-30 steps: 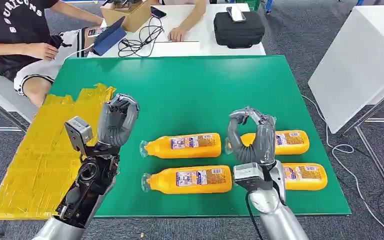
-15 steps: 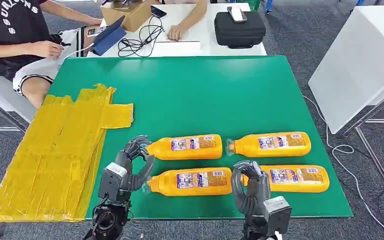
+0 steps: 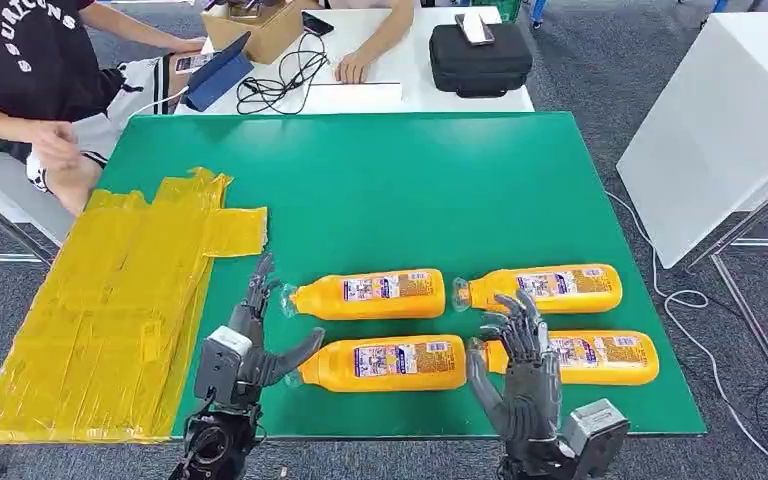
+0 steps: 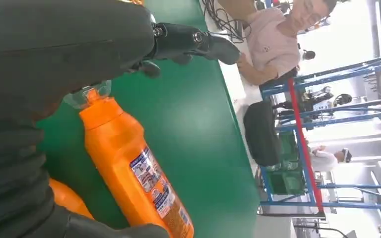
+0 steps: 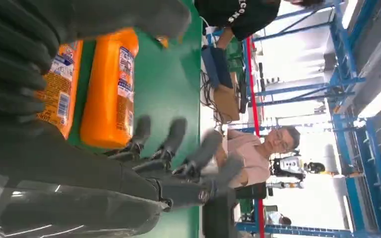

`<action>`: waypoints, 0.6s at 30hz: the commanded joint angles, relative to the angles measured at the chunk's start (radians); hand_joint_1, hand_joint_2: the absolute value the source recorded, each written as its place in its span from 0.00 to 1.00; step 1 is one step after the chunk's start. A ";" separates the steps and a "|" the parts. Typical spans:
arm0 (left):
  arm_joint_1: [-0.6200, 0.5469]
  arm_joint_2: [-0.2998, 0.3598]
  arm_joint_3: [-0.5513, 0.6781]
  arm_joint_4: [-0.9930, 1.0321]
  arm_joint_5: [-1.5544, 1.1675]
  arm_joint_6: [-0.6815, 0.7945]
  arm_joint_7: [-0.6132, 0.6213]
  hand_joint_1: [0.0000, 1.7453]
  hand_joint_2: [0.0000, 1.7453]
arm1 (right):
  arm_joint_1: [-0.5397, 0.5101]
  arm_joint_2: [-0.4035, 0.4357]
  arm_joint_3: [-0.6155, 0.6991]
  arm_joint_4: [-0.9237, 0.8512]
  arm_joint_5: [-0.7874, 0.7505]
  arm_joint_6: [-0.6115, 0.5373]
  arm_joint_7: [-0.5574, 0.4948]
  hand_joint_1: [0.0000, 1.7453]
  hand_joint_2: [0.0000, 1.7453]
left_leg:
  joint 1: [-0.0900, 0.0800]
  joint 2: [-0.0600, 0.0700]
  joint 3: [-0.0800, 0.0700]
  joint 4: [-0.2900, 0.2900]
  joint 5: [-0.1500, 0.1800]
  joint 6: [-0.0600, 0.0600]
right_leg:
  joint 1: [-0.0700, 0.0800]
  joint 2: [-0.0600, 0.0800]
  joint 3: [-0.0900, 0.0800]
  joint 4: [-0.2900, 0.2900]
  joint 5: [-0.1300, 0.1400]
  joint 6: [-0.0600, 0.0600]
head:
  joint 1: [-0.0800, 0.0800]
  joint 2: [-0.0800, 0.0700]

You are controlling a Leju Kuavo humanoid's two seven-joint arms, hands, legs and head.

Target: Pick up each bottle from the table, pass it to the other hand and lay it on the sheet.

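4 orange bottles lie on their sides on the green bench; both hands are spread and hold nothing.

Bottles form 2 rows of 2, caps toward the yellow sheet, which covers the bench's left edge with none of them on it: far-left bottle, far-right bottle, near-left bottle, near-right bottle. Left hand sits at the near edge with fingers apart, thumb by the near-left bottle's cap, fingers reaching toward the far-left cap. Right hand is raised with fingers fanned, overlapping the near-right bottle's cap end. A person sits beyond the sheet.
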 commanded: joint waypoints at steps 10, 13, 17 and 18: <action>-0.003 -0.069 0.090 0.072 0.005 -0.031 0.001 0.00 1.00 | 0.034 -0.188 -0.354 -0.092 0.549 0.137 0.229 0.00 1.00 | 0.001 -0.001 0.004 0.000 -0.002 0.001 | 0.001 -0.002 0.006 -0.003 -0.001 0.002 | 0.000 0.000; -0.002 -0.066 0.086 0.100 0.015 -0.048 -0.018 0.00 1.00 | 0.088 -0.221 -0.444 -0.119 0.699 0.177 0.241 0.00 1.00 | 0.001 -0.003 0.006 0.001 -0.003 0.001 | 0.000 -0.005 0.009 -0.003 -0.002 0.002 | 0.000 0.000; -0.003 -0.067 0.086 0.118 0.026 -0.056 -0.026 0.00 1.00 | 0.130 -0.245 -0.531 -0.154 0.746 0.221 0.224 0.00 1.00 | -0.001 -0.003 0.003 0.002 -0.003 0.003 | -0.002 -0.004 0.005 -0.002 -0.002 0.003 | 0.000 0.000; -0.003 -0.067 0.086 0.118 0.026 -0.056 -0.026 0.00 1.00 | 0.130 -0.245 -0.531 -0.154 0.746 0.221 0.224 0.00 1.00 | -0.001 -0.002 0.002 0.002 -0.003 0.004 | -0.002 -0.003 0.005 -0.001 -0.002 0.003 | 0.000 0.000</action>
